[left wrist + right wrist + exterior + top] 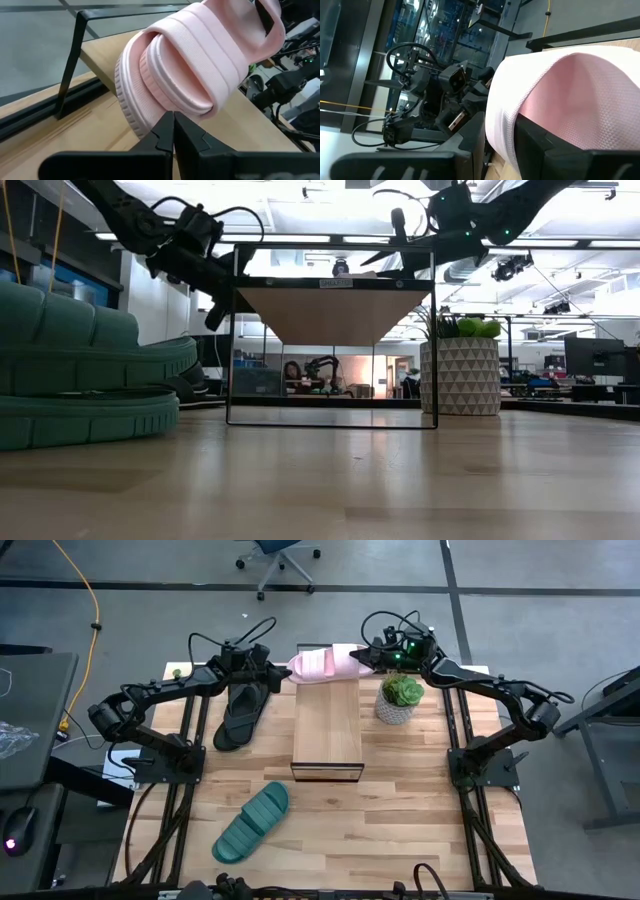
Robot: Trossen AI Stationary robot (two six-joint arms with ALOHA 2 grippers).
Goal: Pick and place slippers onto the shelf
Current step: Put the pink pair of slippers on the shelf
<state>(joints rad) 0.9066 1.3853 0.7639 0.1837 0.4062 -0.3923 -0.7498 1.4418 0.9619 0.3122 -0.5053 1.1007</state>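
Gripping the pale pink slide (325, 663) at the shelf's (327, 730) twelve o'clock end, the right gripper (362, 657) clamps its strap. The left gripper (283, 673), fingers shut and empty, sits at the slide's nine o'clock side.

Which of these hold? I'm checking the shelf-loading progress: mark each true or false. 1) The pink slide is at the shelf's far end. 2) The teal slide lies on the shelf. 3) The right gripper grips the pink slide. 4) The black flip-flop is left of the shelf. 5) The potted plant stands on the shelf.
1) True: the pink slide is at the far end of the shelf.
2) False: the teal slide lies on the tabletop.
3) True: the right gripper grips it.
4) True: the black flip-flop lies there.
5) False: the potted plant stands on the tabletop.
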